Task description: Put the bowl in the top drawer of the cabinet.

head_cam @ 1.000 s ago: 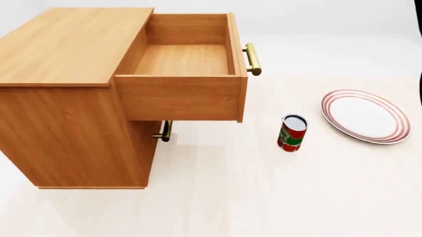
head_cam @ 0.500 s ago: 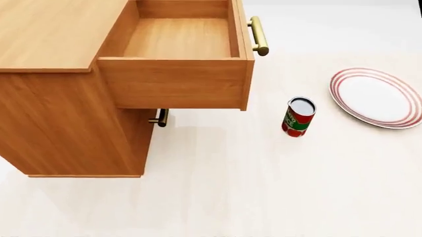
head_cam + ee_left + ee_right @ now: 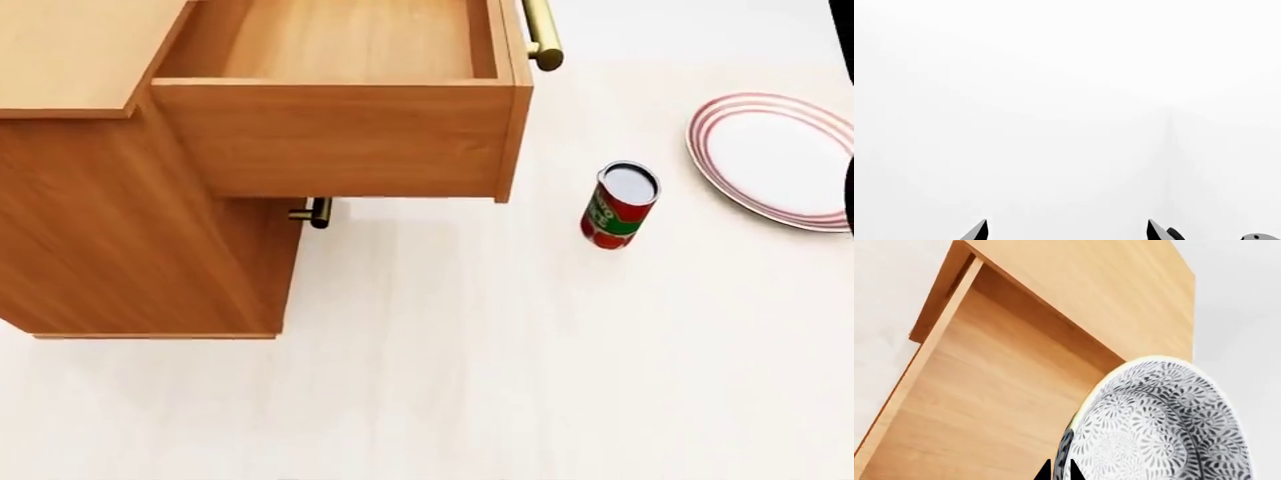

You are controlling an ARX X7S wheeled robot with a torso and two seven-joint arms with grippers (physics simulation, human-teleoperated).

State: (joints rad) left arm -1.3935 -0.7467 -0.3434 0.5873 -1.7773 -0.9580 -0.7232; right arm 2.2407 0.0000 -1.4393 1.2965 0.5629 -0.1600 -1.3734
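**No legible text in view**

The only printed label is on the can (image 3: 621, 205), standing right of the cabinet (image 3: 134, 220) on the pale surface (image 3: 534, 380). Its red and green wrapper carries pale lettering, too small and blurred to read. The bowl (image 3: 1161, 425) bears only a speckled pattern, no words or numbers.

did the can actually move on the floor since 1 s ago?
No. The can keeps its spot between the top drawer and the plate; only the head view shifted.
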